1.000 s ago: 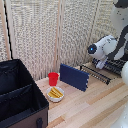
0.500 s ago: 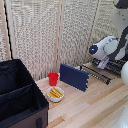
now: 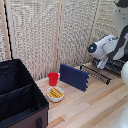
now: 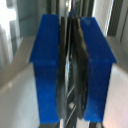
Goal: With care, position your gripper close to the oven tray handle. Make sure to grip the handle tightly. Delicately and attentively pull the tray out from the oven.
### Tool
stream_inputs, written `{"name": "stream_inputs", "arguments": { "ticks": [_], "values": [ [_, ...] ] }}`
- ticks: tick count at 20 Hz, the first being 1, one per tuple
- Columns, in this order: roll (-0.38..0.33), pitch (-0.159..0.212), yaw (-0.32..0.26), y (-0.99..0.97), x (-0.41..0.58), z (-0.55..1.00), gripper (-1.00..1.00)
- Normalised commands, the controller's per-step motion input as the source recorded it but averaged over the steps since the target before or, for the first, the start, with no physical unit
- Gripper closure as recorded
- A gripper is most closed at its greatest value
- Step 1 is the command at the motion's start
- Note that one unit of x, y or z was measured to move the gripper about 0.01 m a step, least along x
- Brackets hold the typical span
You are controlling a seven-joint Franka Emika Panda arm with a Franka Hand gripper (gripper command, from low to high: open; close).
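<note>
In the exterior view my white arm reaches down on the right, and the gripper (image 3: pixel 102 63) sits at the far end of the black wire oven tray (image 3: pixel 94 75). The tray lies flat above the wooden table and sticks out toward the exterior view's left. Little of the oven (image 3: pixel 115 64) shows, as my arm covers most of it. In the wrist view the two blue fingers (image 4: pixel 49 65) stand close together, with the thin dark handle (image 4: pixel 75 70) pinched between them. The gripper (image 4: pixel 74 67) looks shut on that rail.
An upright dark-blue panel (image 3: pixel 74 76) stands just in front of the tray. A red cup (image 3: pixel 53 78) and a plate of yellow food (image 3: pixel 55 93) sit further toward the exterior view's left. A large black fabric bin (image 3: pixel 20 100) fills the lower left corner. Woven screens form the back.
</note>
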Motion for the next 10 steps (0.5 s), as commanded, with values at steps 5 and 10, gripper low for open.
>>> {"name": "stream_inputs", "arguments": {
  "ticks": [5,10],
  "values": [
    [0.268,0.133,-0.115,0.45,0.147,0.12,1.0],
    [0.195,0.086,-0.113,0.59,0.043,0.04,1.0]
  ]
}}
